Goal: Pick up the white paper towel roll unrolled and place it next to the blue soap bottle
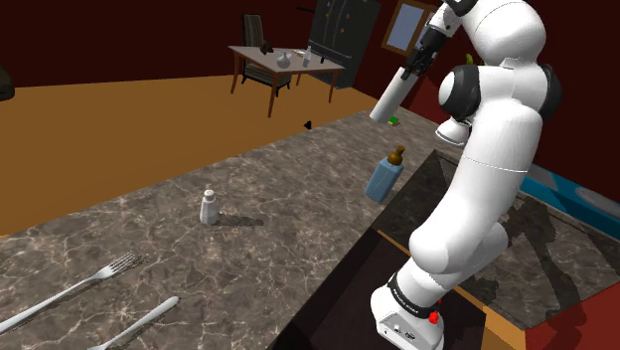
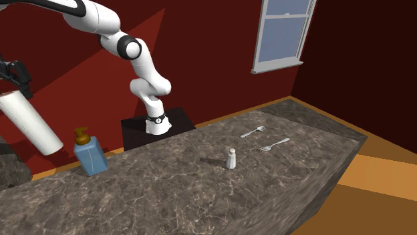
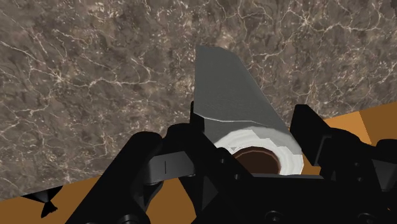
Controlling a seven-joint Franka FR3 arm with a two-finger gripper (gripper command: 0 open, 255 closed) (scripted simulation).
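A white paper towel roll (image 1: 391,95) hangs tilted in the air, high above the far end of the marble counter (image 1: 268,229). My black gripper (image 1: 411,66) is shut on its upper end. The blue soap bottle (image 1: 386,177) with a brown pump stands upright on the counter, below the roll and nearer the stand. In the second exterior view the roll (image 2: 31,124) slants just left of and above the bottle (image 2: 90,155), with the gripper (image 2: 15,85) on top. In the wrist view the fingers (image 3: 184,141) clasp the roll (image 3: 234,95), whose brown core faces the camera.
A white shaker (image 1: 209,207) stands mid-counter. A fork (image 1: 72,288) and a spoon (image 1: 134,323) lie at the counter's near-left end. A small green thing (image 1: 394,120) lies at the far counter edge. A wooden table (image 1: 283,65) stands across the orange floor.
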